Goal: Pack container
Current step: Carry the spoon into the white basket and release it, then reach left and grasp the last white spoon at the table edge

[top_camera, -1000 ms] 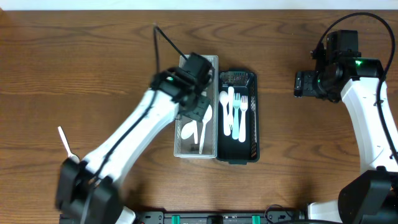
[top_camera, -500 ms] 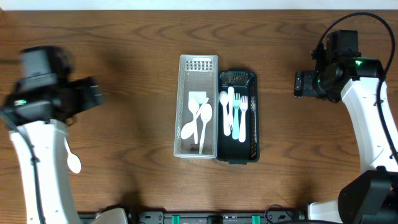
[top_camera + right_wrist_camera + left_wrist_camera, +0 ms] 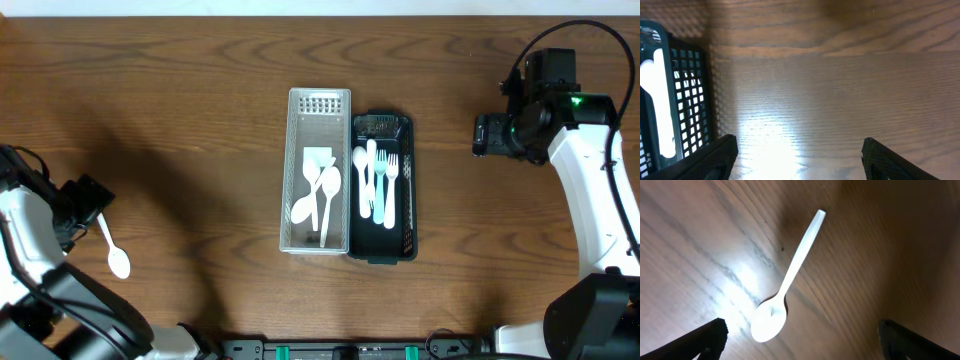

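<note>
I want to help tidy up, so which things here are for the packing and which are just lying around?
For packing: loose white plastic spoon; grey plastic bin of white spoons; black mesh bin of cutlery; left tool.
Just around: brown wooden table; right tool.

Two trays (image 3: 320, 101) (image 3: 381, 247), one loose spoon (image 3: 110, 243)

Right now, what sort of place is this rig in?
Probably a lab bench set up for cutlery packing, not a kitchen: bare wood-grain table, a pale tray and black tray of plastic cutlery side by side, one loose white spoon.
</note>
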You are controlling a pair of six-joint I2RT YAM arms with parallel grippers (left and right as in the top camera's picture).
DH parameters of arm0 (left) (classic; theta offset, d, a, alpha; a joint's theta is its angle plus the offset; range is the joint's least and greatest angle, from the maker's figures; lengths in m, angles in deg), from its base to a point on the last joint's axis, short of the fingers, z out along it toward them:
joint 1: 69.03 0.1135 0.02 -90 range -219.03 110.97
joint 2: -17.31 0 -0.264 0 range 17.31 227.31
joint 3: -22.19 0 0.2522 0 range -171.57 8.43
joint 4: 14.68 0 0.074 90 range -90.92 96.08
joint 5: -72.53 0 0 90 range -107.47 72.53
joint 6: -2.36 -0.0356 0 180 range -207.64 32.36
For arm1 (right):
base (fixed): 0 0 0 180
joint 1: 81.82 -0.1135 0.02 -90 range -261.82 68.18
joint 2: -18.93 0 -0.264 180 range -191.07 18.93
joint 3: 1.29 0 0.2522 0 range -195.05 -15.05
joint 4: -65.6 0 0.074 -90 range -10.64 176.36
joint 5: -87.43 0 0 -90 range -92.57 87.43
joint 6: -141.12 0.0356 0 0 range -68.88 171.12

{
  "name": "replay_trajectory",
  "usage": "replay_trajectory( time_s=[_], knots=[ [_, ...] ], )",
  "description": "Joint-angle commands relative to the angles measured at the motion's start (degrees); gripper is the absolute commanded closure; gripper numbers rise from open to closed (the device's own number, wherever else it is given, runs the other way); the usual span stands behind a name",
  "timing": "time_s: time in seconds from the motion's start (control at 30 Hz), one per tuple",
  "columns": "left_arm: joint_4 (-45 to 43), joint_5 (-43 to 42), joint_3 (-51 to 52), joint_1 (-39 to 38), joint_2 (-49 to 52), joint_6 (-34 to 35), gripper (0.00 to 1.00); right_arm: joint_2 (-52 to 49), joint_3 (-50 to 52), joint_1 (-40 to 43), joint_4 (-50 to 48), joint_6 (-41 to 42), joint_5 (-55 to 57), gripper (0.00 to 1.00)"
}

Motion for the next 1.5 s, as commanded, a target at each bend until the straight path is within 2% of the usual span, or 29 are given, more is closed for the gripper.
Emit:
replay_trajectory(
  time_s=[0.0,0.43,1.07,1.2,1.47],
  knots=[
    [-0.6,-1.0,0.0,0.1,3.3,-0.4,0.02,-0.3,0.2,0.3,0.0,-0.4,-0.5,0.17],
    [-1.1,-0.8,0.0,0.1,14.2,-0.4,0.02,-0.3,0.2,0.3,0.0,-0.5,-0.5,0.17],
    [-9.4,-0.3,8.4,0.1,15.1,-1.2,0.13,-0.3,0.2,0.3,0.0,-0.5,-0.5,0.17],
    [-9.4,-0.3,8.4,0.1,15.1,-1.2,0.24,-0.3,0.2,0.3,0.0,-0.5,-0.5,0.17],
    [-9.2,-0.3,8.4,0.1,15.1,-1.2,0.55,-0.3,0.2,0.3,0.0,-0.5,-0.4,0.17]
  ],
)
